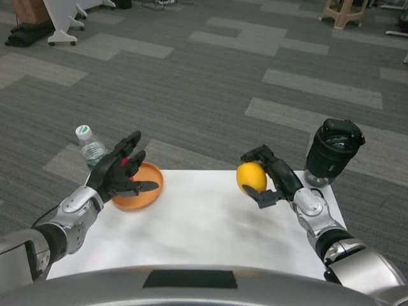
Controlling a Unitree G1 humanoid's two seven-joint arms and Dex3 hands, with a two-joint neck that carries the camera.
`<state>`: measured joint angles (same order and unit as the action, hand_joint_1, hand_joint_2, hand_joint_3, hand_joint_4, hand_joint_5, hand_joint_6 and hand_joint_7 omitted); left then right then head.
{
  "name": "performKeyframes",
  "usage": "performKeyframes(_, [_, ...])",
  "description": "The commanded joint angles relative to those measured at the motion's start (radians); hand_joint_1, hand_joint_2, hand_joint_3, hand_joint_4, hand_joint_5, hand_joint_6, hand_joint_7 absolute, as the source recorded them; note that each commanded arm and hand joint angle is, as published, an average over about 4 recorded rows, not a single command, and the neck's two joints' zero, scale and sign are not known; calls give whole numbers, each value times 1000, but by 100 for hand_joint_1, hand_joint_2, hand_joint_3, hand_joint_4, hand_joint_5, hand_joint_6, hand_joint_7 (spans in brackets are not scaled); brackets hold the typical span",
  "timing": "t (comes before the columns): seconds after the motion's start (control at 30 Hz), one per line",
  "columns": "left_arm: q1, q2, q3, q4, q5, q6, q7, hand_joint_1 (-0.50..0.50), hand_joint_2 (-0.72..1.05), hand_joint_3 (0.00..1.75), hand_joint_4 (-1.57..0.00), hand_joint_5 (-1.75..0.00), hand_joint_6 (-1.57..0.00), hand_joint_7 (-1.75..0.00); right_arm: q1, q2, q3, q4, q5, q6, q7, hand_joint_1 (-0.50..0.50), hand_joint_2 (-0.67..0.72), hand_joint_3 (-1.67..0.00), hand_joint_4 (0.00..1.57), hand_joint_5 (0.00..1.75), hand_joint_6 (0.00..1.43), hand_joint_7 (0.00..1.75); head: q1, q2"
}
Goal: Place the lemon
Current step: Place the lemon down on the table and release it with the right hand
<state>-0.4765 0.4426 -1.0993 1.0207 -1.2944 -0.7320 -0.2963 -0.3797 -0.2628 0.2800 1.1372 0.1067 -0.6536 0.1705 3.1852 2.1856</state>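
From my remote seat, the white table [204, 236] filled the lower middle of the head view, with grey patterned carpet [210, 83] running out behind it. Far back on the carpet I saw a white stand base [64, 22] at top left and a wooden stool [344, 13] at top right.

On the table's far right corner stood a black jar-like container [331, 153], upright, open mouth tilted toward the camera, with a clear base. I couldn't tell what was in it.

An orange bowl [140, 188] sat at the table's far left edge, partly covered by my left hand [121, 172]. That hand was held above the bowl's near-left rim, fingers spread apart and empty, palm facing right; something red showed on the palm side and I couldn't tell what it was. Whether a fingertip touched the rim, I couldn't say.

My right hand [271, 178] was raised over the right half of the table, just left of the black container, fingers curled round the lemon [251, 178]. The lemon was yellow-orange, gripped from its right side, with fingers above and below it, held clear of the tabletop and well apart from the bowl.

A clear plastic bottle [91, 148] with a white cap stood behind the left hand, beyond the table's left corner. Its lower part was hidden by the hand.
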Motion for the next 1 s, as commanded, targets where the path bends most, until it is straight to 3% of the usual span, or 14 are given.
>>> performKeyframes(0.03, [-14, 4, 7, 7, -1, -2, 2, 50, 34, 9, 0, 0, 0, 0, -39, -9, 23, 34, 8, 19, -7, -29, -59, -135, 11, 175, 18, 140, -1, -5])
performKeyframes(0.53, [-14, -2, 9, 15, -2, -3, 2, 50, 34, 9, 0, 0, 0, 0, -140, -26, 311, 120, 41, 110, 20, -27, -57, -135, 6, 175, 19, 140, 0, -11])
performKeyframes(0.77, [-14, -2, 8, 15, -2, -3, 2, 50, 34, 9, 0, 0, 0, 0, -145, -19, 322, 158, 45, 123, 20, -29, -56, -135, 0, 175, 11, 140, 3, -15])
performKeyframes(1.0, [-16, -1, 6, 12, -2, -3, 2, 50, 34, 9, 0, 0, 0, 0, -145, -8, 321, 191, 47, 137, 17, -25, -54, -135, 0, 175, 0, 140, 8, -18])
